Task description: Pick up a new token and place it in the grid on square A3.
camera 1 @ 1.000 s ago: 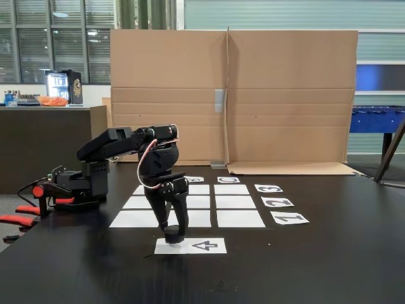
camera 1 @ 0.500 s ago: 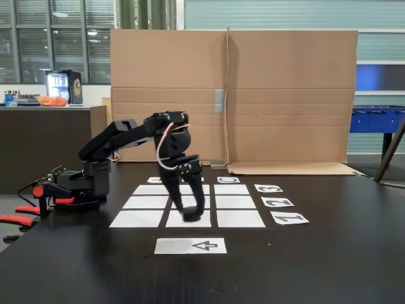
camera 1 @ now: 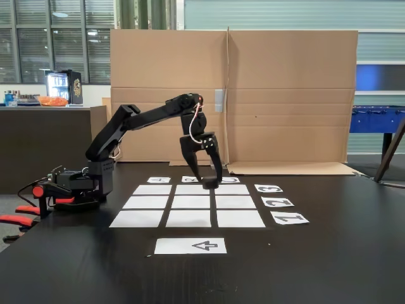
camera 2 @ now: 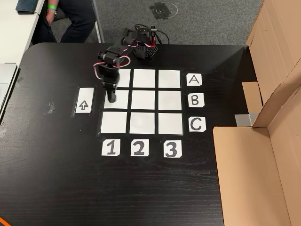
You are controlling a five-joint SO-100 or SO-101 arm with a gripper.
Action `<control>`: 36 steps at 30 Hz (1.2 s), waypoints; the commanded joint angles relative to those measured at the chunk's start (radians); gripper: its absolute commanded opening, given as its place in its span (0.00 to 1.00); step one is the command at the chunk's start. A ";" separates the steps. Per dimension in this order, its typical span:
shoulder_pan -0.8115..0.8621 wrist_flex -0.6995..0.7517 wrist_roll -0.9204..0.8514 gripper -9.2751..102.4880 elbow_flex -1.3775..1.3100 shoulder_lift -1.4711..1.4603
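Token [camera 1: 211, 185] seemingly pinched in fingers [camera 1: 214, 176], low over grid [camera 1: 235, 218]

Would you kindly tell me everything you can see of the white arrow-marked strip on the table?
The arrow strip is a small white paper rectangle printed with one black-outlined arrow, which points left in the fixed view. It lies flat on the black table, alongside the row-1 edge of the grid, with a dark gap between them. Nothing rests on it.
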 commanded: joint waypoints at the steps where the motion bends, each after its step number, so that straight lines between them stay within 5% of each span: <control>1: -0.074 0.003 0.011 0.22 0.025 0.089; 16: -0.433 -0.015 -0.041 0.22 0.342 0.313; 36: -0.604 -0.308 -0.290 0.22 1.318 0.927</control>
